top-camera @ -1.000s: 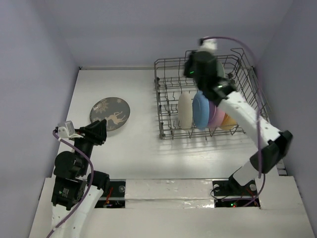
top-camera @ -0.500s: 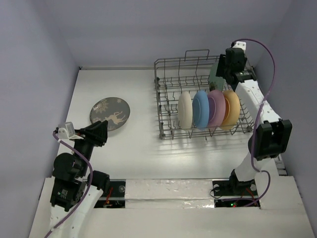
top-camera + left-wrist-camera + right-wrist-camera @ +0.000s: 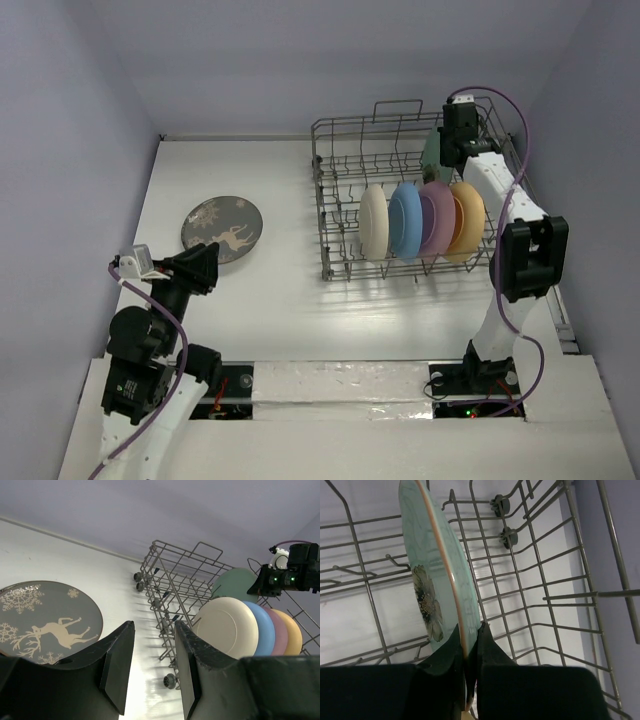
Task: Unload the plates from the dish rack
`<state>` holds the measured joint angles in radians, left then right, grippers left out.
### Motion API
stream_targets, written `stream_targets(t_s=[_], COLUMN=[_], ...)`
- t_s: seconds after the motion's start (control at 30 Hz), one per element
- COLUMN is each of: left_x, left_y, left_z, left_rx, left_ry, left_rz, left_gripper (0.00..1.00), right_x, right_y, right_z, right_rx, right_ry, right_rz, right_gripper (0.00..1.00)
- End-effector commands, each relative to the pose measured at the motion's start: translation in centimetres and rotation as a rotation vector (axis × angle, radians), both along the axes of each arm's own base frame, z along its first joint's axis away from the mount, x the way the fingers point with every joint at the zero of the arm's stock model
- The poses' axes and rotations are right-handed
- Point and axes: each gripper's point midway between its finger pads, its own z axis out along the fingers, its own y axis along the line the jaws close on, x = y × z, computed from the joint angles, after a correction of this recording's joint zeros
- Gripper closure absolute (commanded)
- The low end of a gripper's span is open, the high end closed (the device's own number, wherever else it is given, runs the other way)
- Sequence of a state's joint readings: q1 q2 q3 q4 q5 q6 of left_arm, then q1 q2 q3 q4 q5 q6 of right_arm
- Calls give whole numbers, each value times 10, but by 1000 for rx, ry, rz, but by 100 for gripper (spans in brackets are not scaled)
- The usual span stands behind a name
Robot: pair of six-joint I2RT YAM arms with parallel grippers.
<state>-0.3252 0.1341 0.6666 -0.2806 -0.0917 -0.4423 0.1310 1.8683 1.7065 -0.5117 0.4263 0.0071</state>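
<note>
The grey wire dish rack (image 3: 340,200) stands at the back right of the table. A cream plate (image 3: 373,222), a sky blue plate (image 3: 404,220), a pink plate (image 3: 437,215) and an orange-yellow plate (image 3: 468,218) stand upright in it. Behind them stands a mint green plate (image 3: 434,155) with a dark flower print (image 3: 427,570). My right gripper (image 3: 469,635) is shut on its rim, at the rack's back right (image 3: 452,150). A mottled grey-brown plate with a deer pattern (image 3: 222,228) lies flat on the table. My left gripper (image 3: 152,645) is open and empty just in front of it.
The rack's wire walls and tines (image 3: 540,575) close round the right gripper. The right wall of the booth is close to the right of the rack. White table surface lies between the grey-brown plate (image 3: 45,617) and the rack (image 3: 170,580).
My right arm swung from above the rack's middle to its back right corner, and its gripper now pinches the mint green plate's rim. The left arm has not moved.
</note>
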Motion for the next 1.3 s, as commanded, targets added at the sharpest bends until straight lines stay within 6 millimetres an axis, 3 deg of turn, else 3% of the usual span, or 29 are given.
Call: stream_targets(t_s=[0.0,0.2,0.3,0.43,0.53,0.63,0.7,0.77,0.8,0.83,0.87,0.9,0.97,1.17,1.2,1.27], left_x=[3,3,4,4,5,5,6,8,8,8,8,7,5,7,7,6], left_y=[-2,-3,-2,-3,-4,-4,-2,-2,-2,-3,-2,-6,-10,-10,-10,-9], left_z=[9,8,7,7,7,8,7,6,6,5,6,8,9,9,8,9], left_rx=[3,5,7,6,11,12,14,17,17,19,21,27,32,35,35,33], left_ry=[-33,-27,-26,-24,-22,-27,-24,-17,-16,-15,-17,-31,-47,-41,-41,-42], left_rz=[-6,-12,-7,-9,-14,-14,-3,-2,0,-3,-1,-24,-51,-46,-46,-44], left_gripper=[66,66,66,66,66,67,67,67,67,68,68,69,72,74,74,74], right_x=[2,-27,-39,-73,-89,-106,-114,-119,-114,-118,-120,-113,-120,-122,-131,-124], right_y=[-5,-10,-4,6,34,98,154,194,215,236,251,267,301,411,433,466], right_z=[103,173,200,254,277,286,269,268,252,254,248,219,213,167,162,142], right_rx=[38,-35,-1,157,321,563,711,829,862,915,990,1013,1095,1158,1165,1159], right_ry=[-272,-409,-496,-678,-764,-802,-745,-734,-695,-699,-670,-615,-581,-398,-369,-300], right_rz=[-44,-79,-100,-73,46,272,416,506,543,602,632,637,703,797,821,813], right_gripper=[100,100,100,100,100,100,100,100,100,100,100,100,100,100,100,100])
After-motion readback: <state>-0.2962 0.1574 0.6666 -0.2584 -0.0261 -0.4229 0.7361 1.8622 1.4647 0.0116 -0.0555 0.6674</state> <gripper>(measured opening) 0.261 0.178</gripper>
